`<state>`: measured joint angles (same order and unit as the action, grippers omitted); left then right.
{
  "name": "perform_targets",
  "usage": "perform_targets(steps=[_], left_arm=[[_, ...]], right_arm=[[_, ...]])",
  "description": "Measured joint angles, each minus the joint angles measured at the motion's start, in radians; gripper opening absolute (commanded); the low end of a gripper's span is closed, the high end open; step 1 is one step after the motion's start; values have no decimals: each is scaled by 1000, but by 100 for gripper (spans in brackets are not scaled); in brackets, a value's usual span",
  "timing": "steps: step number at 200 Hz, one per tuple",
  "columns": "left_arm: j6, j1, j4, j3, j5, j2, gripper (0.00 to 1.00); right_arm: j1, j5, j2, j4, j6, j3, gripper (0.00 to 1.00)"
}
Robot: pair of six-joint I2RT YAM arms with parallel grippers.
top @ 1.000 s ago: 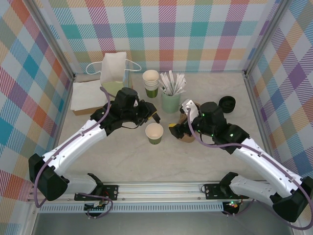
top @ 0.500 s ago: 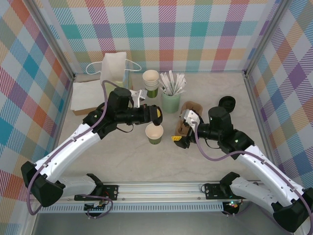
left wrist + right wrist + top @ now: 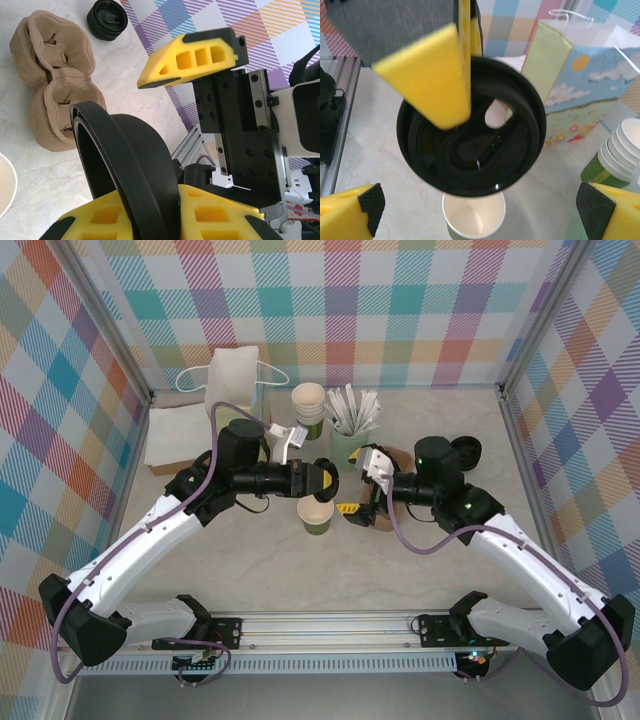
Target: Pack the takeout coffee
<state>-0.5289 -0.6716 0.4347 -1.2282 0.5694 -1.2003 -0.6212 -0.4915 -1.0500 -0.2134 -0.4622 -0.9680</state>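
High above the paper cup (image 3: 316,512), whose cream inside is bare, my left tool (image 3: 320,478) is clamped on the black lid (image 3: 470,145); beside the cup, my right tool (image 3: 360,488) stands apart.

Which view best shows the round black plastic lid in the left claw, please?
Right wrist view: the round black plastic lid faces it, nearly whole. Left wrist catches it edge-on; top external, small.

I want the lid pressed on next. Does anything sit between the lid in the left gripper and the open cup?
Nothing visible. The black lid, on edge in the left gripper, hangs high above the open cup with clear air between. The open right gripper stands beside them.
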Motion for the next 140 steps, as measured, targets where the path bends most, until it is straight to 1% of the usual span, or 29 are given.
perform_targets(steps=[61,99,140], left_arm=[[2,0,-1,0,17,0,0],[2,0,-13,0,18,0,0],[2,0,-23,0,23,0,0]], right_arm=[[-1,-50,-60,32,1,-32,100],[-9,-64,-82,41,2,-42,94],[-13,-83,-99,40,5,-55,89]])
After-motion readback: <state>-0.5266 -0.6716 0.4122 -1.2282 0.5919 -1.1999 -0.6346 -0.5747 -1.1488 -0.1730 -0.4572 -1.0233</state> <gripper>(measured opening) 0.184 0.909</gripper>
